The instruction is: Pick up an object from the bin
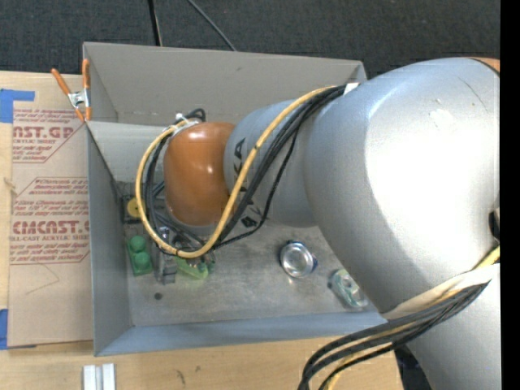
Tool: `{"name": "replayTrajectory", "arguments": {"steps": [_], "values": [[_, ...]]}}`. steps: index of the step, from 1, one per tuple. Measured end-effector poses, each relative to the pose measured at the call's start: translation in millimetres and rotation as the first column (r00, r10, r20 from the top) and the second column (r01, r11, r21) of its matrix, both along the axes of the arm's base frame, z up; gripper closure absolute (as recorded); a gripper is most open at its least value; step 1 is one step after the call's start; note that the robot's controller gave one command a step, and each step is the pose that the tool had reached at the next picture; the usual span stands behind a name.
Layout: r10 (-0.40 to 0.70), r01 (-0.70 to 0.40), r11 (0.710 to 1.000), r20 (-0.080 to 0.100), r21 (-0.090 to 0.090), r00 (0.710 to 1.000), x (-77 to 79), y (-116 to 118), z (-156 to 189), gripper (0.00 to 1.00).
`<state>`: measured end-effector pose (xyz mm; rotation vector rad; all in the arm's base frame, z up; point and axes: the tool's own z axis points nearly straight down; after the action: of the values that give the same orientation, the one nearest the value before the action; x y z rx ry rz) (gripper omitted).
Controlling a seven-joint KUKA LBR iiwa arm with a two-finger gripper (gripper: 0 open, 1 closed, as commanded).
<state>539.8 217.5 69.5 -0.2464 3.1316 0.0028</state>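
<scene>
My gripper (167, 265) is low in the bin's left front part, mostly hidden under the arm's orange cover. A dark green block (138, 254) lies just to its left, against the left wall. A pale green piece (195, 270) lies just to its right, partly under the cables. The view does not let me tell whether the gripper touches either of them. A small yellow thing (130, 210) sits further back by the left wall.
A shiny round metal piece (296, 260) lies on the bin floor right of the middle. A clear greenish thing (349, 289) sits by the front right corner. The large grey arm covers the right and back of the bin.
</scene>
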Motion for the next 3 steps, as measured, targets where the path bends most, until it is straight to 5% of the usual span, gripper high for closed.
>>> {"name": "replayTrajectory", "arguments": {"steps": [1, 2, 3], "values": [[-0.15, 0.15, 0.989, -0.004, -0.006, 0.989, -48.4, 28.3, 9.6, 1.0], [-0.149, 0.149, 0.989, -0.001, -0.002, 0.989, -47.3, 29.0, 9.4, 0.0], [-0.25, 0.25, 0.968, 0.01, 0.005, 0.968, 16.8, 11.6, 137.0, 0.0]]}}
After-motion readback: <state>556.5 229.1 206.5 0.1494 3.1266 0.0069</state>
